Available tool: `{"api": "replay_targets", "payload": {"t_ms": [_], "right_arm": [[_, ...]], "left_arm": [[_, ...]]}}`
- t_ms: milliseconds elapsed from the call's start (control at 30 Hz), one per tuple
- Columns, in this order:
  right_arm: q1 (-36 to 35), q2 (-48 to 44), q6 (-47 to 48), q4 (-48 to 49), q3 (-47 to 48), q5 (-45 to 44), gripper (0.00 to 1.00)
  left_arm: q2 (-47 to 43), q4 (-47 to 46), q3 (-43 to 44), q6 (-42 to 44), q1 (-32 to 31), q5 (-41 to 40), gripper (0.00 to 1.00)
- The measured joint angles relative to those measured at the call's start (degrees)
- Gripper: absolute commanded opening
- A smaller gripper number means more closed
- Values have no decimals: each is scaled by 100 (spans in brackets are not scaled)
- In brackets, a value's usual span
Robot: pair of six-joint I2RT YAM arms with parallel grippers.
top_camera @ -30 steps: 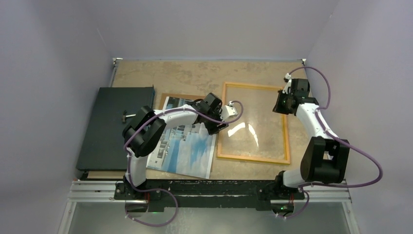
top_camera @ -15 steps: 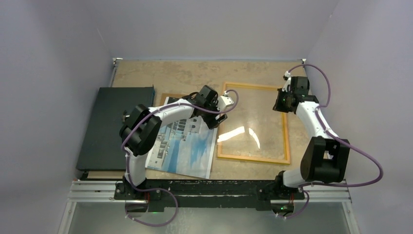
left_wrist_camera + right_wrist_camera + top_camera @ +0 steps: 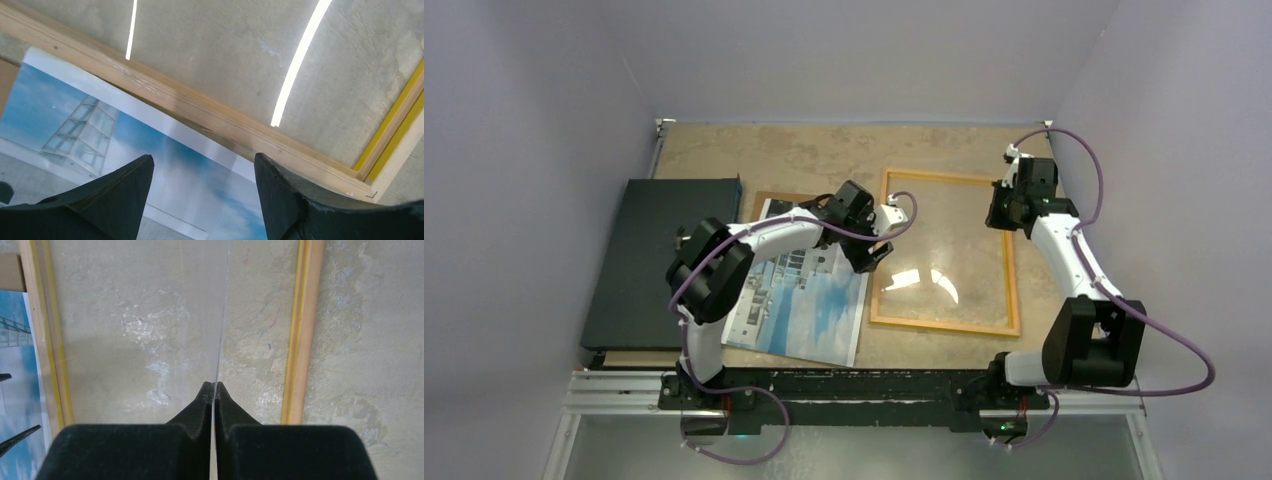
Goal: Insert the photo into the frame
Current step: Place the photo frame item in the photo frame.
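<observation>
A large paper print, the photo (image 3: 809, 310), is laid face up on the tabletop (image 3: 824, 150) left of centre. A pale building under blue, cloudy sky is shown on it, with a narrow white border. It is turned slightly off square, and its far part is covered by the left arm. A brown backing board (image 3: 6, 82) is seen under its far edge, and a flat black panel (image 3: 659, 260) is set further left, against the tabletop's left side. The frame (image 3: 944, 326), thin and yellow-orange with bare wood on its back, is laid flat just to the right of the photo. The photo's white border is met by the frame's left rail. Bare tabletop is left beyond the frame and along its right side. Only the clear pane (image 3: 944, 240) is held within the frame's opening, and ceiling lights are reflected in it as bright streaks. The photo is outside it. The left hand (image 3: 202, 160) is held with its fingers wide apart over the photo's right edge, beside the left rail, with nothing between them. The right hand (image 3: 214, 386) is placed near the frame's far right side, its fingers pressed together on a thin straight edge that appears to be the pane's.
</observation>
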State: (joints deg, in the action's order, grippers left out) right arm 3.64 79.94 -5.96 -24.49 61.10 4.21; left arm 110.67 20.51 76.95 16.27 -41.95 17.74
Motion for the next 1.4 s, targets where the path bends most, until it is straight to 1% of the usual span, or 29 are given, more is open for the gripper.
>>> {"api": "replay_targets", "payload": {"t_ms": [233, 400, 533, 633, 867, 1000, 1200, 1400], "right_arm": [[-15, -278, -2, 0, -87, -85, 0], [-15, -280, -2, -4, -160, -227, 0], [-22, -269, -4, -4, -160, -323, 0], [-22, -227, -9, -4, -160, -345, 0], [-22, -114, -26, -2, -155, -341, 0], [-22, -114, -26, -2, -155, -328, 0], [-22, -114, -48, 37, -155, -330, 0], [-20, -79, -144, 164, -90, -275, 0]], "left_arm": [[4, 13, -122, 44, -317, 33, 70], [-2, -20, -234, 146, -518, 17, 81], [-210, -72, -520, 348, -678, -9, 91], [-356, -98, -697, 496, -863, -44, 93], [-754, -186, -1139, 942, -1646, -455, 94], [-743, -398, -1346, 1102, -1978, -962, 94], [-684, -706, -1408, 1198, -2048, -1757, 87], [-654, -1095, -1471, 1252, -2035, -2461, 85]]}}
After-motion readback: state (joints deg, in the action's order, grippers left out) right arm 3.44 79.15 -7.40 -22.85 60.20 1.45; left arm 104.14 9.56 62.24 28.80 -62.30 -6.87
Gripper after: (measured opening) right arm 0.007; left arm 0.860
